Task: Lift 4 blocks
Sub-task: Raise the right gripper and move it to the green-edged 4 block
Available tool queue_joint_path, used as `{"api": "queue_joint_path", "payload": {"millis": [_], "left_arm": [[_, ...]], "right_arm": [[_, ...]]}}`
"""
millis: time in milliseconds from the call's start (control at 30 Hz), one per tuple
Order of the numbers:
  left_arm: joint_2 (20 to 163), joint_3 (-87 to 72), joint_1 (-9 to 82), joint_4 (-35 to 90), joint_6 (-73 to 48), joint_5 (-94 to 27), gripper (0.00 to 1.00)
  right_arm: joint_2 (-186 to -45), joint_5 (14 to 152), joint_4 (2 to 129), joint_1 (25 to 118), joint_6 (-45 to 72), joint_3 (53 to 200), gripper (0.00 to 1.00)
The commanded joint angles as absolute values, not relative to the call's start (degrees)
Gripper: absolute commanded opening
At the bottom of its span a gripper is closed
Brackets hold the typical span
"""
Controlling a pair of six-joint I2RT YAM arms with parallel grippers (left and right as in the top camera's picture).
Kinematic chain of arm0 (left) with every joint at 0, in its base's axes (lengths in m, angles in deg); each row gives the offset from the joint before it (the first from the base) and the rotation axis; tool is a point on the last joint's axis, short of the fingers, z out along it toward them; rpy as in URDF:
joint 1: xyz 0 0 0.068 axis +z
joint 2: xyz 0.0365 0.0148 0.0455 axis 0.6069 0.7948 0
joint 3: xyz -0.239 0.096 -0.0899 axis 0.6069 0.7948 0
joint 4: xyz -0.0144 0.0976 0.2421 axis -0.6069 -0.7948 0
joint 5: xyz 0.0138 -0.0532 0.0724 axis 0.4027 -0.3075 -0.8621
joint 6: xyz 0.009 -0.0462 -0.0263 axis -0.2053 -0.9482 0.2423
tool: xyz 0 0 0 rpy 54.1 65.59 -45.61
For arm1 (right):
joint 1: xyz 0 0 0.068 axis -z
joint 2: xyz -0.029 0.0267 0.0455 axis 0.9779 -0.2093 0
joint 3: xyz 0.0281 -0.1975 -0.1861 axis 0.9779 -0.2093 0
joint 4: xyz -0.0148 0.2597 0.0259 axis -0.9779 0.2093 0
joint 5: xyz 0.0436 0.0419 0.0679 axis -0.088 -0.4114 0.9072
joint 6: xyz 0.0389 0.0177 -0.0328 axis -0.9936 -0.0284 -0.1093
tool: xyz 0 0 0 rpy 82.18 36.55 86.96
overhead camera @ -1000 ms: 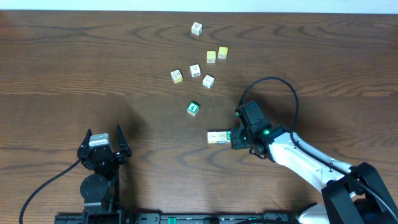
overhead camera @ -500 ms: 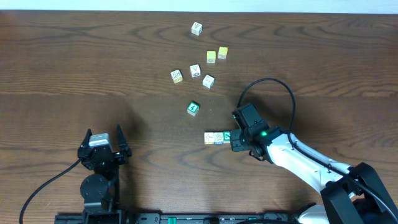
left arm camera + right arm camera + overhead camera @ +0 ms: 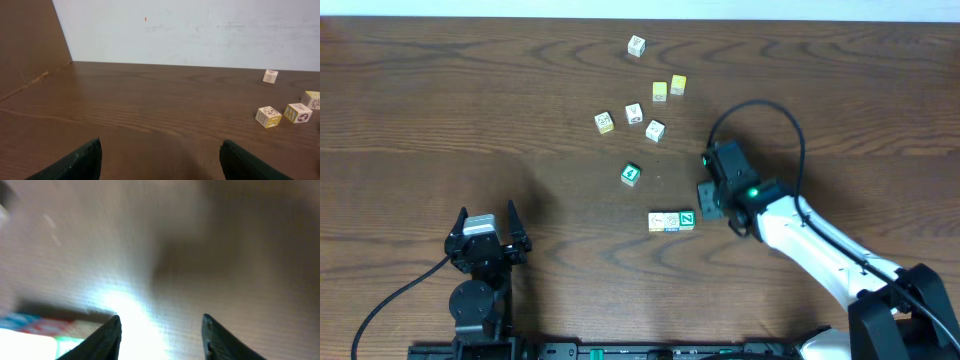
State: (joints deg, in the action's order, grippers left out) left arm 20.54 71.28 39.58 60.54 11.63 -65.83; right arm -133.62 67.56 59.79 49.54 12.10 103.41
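Green-faced, the "N" block (image 3: 686, 218) lies on the wooden counter (image 3: 470, 110). It touches a blue-edged block (image 3: 671, 223) on its left, and a cream block (image 3: 657, 221) ends that row of 3. The 2nd green block (image 3: 631, 175) sits apart, up and left of the "N" block. The right tool (image 3: 705, 203) hovers just right of the "N" block, jaws apart and gripping nothing. The left tool (image 3: 487, 215) stands wide open, well to its left.

Three blocks (image 3: 671, 221) abutting — green block (image 3: 631, 174) apart.
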Motion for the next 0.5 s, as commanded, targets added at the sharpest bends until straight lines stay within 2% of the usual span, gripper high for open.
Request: {"api": "queue_joint_path", "payload": {"millis": [0,133,467], "left_arm": [[20.26,72.36,39.87,58.25,11.37,-66.56,0.75],[20.26,72.36,39.87,58.25,11.37,-66.56,0.76],[20.26,72.36,39.87,58.22,11.37,-66.56,0.76]], "right_arm": [[-133.99,69.33,59.12,51.0,17.0,108.59,0.54],[-134.38,76.15,56.49,51.24,19.16,111.85,0.61],[-146.56,84.7,56.27,48.49,20.89,122.71,0.63]]}}
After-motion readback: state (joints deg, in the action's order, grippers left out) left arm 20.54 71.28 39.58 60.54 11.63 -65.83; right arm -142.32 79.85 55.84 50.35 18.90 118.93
